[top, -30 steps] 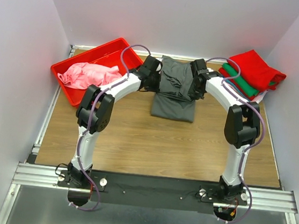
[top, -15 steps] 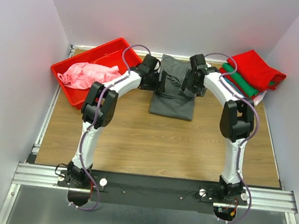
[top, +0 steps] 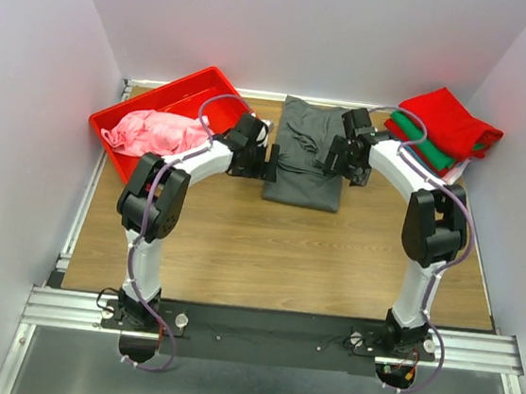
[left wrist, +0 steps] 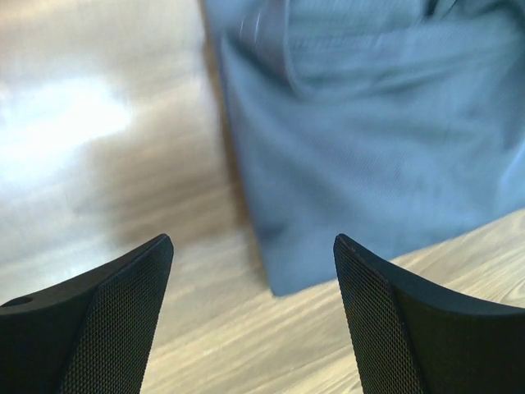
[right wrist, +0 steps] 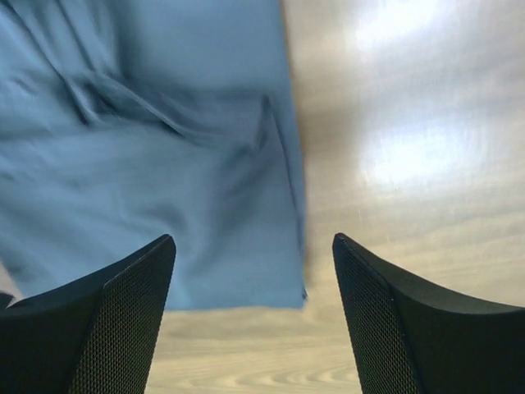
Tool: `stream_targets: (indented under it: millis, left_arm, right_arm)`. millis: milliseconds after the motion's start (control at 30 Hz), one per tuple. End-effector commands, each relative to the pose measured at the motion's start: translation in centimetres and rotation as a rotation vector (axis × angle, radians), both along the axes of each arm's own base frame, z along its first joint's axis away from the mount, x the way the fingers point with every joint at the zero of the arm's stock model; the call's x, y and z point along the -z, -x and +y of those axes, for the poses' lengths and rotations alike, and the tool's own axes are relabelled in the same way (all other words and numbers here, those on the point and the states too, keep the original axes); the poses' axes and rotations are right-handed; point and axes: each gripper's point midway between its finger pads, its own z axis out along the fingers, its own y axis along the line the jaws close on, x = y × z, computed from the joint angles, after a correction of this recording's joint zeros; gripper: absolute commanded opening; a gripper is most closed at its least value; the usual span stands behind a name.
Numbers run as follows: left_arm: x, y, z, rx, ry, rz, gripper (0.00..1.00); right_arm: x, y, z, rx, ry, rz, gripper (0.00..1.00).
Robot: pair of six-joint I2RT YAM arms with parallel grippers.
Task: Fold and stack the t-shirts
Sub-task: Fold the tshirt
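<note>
Apparently mid-fold, the dark grey shirt (top: 307,164) lies as a creased rectangle on the table (top: 239,242). The left gripper (left wrist: 253,242) hovers at its left edge and the right gripper (right wrist: 253,240) at its right edge, both spread wide and holding nothing, seemingly placed to take the sides for another fold. Left of the grey shirt, a pink shirt (top: 156,131) sits in a red bin (top: 151,94). To its right, folded red and green shirts (top: 437,127) form the likely destination stack.
</note>
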Motion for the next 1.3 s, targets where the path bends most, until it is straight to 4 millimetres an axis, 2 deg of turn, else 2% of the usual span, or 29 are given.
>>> stream_targets:
  millis: [0,67,200,433,600,700,967,1167,1267]
  left_arm:
    - [-0.7,0.9,-0.2,0.016,0.049,-0.017,0.86]
    - [-0.6,1.3,-0.5,0.022,0.05,-0.013,0.86]
    - [0.0,2.3,-0.7,0.023,0.044,0.005,0.84]
    - [1.7,3.2,-0.9,0.018,0.039,0.036,0.8]
    - [2.3,3.7,-1.6,0.022,0.045,0.057,0.77]
    - [2.8,4.7,-2.0,0.032,0.033,0.083,0.76]
    - [4.9,7.6,-2.1,0.033,-0.009,0.153,0.73]
    - [6.1,8.5,-1.3,0.012,-0.07,0.175,0.69]
    - [6.5,8.8,-0.8,0.003,-0.101,0.178,0.65]
  right_arm:
    - [0.1,2.4,0.2,0.005,-0.06,0.023,0.84]
    - [1.2,3.6,-0.1,0.007,-0.06,0.048,0.82]
    - [2.1,5.0,0.1,0.011,-0.087,0.073,0.79]
    - [4.4,6.1,0.3,0.007,-0.106,0.12,0.71]
    - [5.2,6.3,0.3,0.007,-0.101,0.133,0.63]
    - [5.7,7.1,0.7,-0.006,-0.125,0.162,0.58]
    - [6.9,8.5,0.3,-0.007,-0.117,0.203,0.55]
    - [7.7,8.9,0.2,-0.014,-0.112,0.222,0.48]
    - [7.7,8.9,0.3,-0.022,-0.114,0.222,0.4]
